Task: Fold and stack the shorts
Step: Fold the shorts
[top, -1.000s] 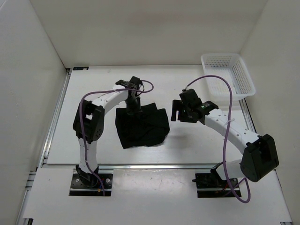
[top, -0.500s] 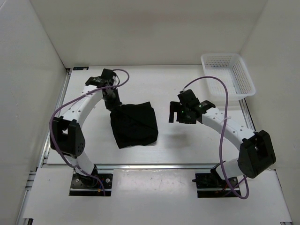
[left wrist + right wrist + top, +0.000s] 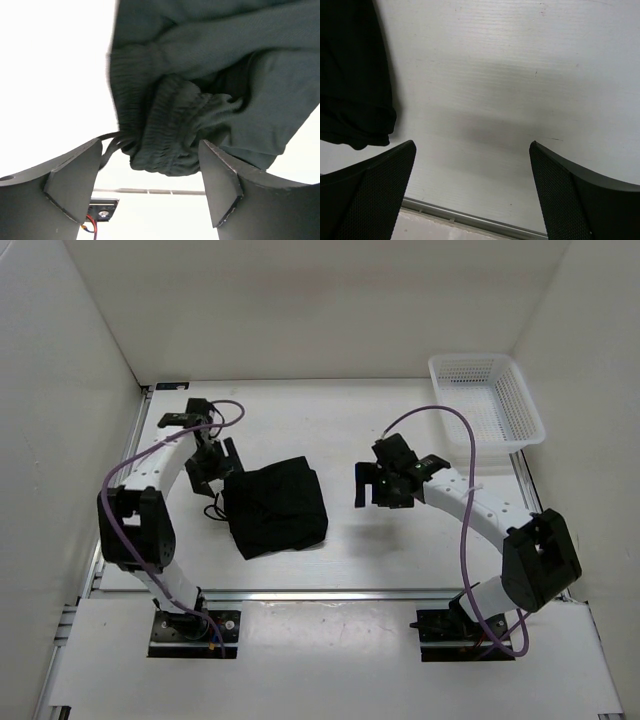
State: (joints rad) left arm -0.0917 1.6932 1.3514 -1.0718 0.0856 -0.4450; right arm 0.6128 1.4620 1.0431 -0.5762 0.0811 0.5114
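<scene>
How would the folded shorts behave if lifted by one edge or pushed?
Probably floppy: the shorts are soft cloth, their gathered waistband bunched and creased, so lifting one edge would likely undo the fold. Thin fabric, so likely light. Pushed, they would probably bunch rather than slide whole, and the loose drawstring may trail.

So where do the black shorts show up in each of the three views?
Top external: the shorts lie left of centre, a folded bundle on the table.
Left wrist: the shorts fill the top and right, with the bunched waistband at centre.
Right wrist: only an edge of the shorts shows, in the upper left corner.
Shared landmark: the metal rail along the table's near edge, low in both wrist views.
</scene>
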